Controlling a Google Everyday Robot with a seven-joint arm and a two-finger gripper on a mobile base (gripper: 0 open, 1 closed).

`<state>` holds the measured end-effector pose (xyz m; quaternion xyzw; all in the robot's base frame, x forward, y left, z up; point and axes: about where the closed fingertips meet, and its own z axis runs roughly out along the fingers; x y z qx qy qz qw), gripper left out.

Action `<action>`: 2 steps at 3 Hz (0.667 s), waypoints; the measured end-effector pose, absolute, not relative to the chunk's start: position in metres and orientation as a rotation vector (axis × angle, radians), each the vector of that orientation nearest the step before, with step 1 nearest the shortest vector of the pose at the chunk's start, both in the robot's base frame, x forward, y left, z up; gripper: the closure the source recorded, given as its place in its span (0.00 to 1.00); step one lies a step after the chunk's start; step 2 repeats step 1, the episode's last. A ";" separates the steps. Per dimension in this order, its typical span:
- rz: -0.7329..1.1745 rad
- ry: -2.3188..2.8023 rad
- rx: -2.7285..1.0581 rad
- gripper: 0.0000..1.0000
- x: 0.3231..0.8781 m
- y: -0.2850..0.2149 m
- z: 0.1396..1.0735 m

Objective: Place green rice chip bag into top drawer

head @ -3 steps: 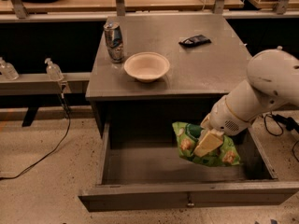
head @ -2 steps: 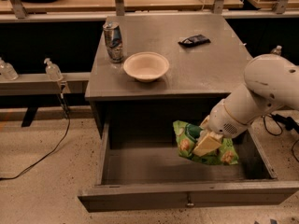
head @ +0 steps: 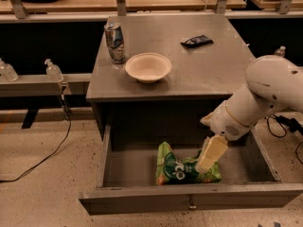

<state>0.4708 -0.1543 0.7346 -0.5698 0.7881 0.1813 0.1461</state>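
The green rice chip bag (head: 182, 170) lies on the floor of the open top drawer (head: 142, 201), near its front middle. My gripper (head: 209, 158) hangs inside the drawer, over the bag's right end, on the white arm (head: 265, 91) that reaches in from the right. It is open, and one cream finger (head: 213, 151) shows just above the bag's top right edge. The drawer's latch (head: 191, 204) sits at the centre of its front panel.
On the grey table top (head: 213, 74) above the drawer stand a drink can (head: 115, 41), a white bowl (head: 148, 67) and a small black packet (head: 196, 41). Two clear bottles (head: 53, 71) stand on a low shelf at the left. A cable (head: 52, 148) trails over the floor.
The bag has dropped out of my gripper, down and to the left, onto the drawer floor. My gripper has opened wider in the drawer.
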 end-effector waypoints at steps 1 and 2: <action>0.522 2.269 -1.641 0.00 0.471 -0.154 0.735; 0.522 2.269 -1.641 0.00 0.471 -0.154 0.735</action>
